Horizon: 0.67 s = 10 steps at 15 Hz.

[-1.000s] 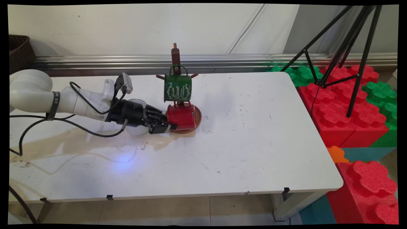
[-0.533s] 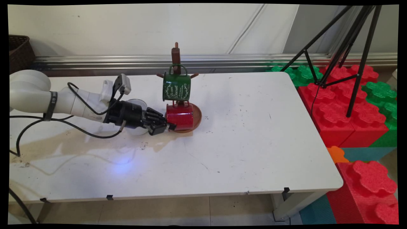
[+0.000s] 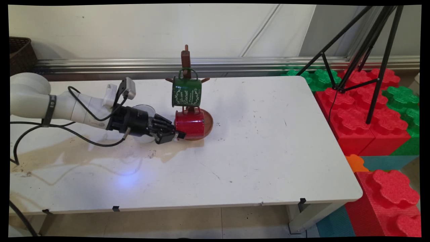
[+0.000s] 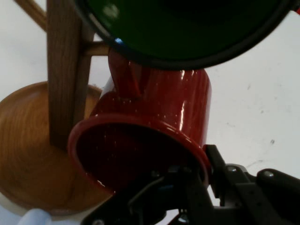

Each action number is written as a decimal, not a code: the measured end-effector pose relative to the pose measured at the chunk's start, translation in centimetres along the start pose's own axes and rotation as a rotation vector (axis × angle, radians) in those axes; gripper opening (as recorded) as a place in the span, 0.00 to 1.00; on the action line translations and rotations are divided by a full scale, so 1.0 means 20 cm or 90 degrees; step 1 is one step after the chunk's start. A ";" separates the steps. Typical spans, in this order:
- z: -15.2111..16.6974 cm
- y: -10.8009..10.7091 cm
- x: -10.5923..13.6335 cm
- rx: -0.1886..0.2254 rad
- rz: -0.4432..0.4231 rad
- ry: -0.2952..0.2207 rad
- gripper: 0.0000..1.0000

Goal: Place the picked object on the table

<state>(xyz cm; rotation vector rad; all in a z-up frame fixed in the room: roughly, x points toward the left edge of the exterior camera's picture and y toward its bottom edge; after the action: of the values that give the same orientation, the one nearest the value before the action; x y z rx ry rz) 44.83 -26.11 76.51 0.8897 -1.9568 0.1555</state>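
Note:
A red mug (image 3: 191, 122) (image 4: 159, 108) hangs by its handle low on a wooden mug rack (image 3: 185, 57) (image 4: 65, 70), its body over the rack's round base (image 3: 209, 121) (image 4: 28, 154). My gripper (image 3: 178, 133) (image 4: 197, 173) reaches in from the left, low over the table, and is shut on the red mug's rim: one finger (image 4: 220, 173) lies outside the wall, the other inside the mouth. A green mug (image 3: 187, 92) (image 4: 187, 28) hangs from a higher peg, right above the red one.
A white round vessel (image 3: 145, 109) stands on the table behind the hand. My arm's brownish shadow (image 3: 84, 148) spreads across the table's left. A wicker basket (image 3: 20, 53) sits at far left; a black tripod (image 3: 376, 50) and foam blocks (image 3: 362, 117) stand off the right edge.
My hand and arm have drawn a little to the left; the red mug has shifted slightly left with it. The green mug and the rack have stayed put.

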 end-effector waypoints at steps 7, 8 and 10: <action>-0.05 0.07 0.02 -0.030 0.006 0.005 0.00; -0.07 0.09 0.02 -0.036 0.007 0.004 0.00; -0.09 0.11 0.02 -0.045 0.008 0.002 0.00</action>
<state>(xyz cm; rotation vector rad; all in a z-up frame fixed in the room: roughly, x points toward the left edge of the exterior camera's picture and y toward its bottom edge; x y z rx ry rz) 44.46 -23.93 78.40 0.8310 -1.9527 0.0950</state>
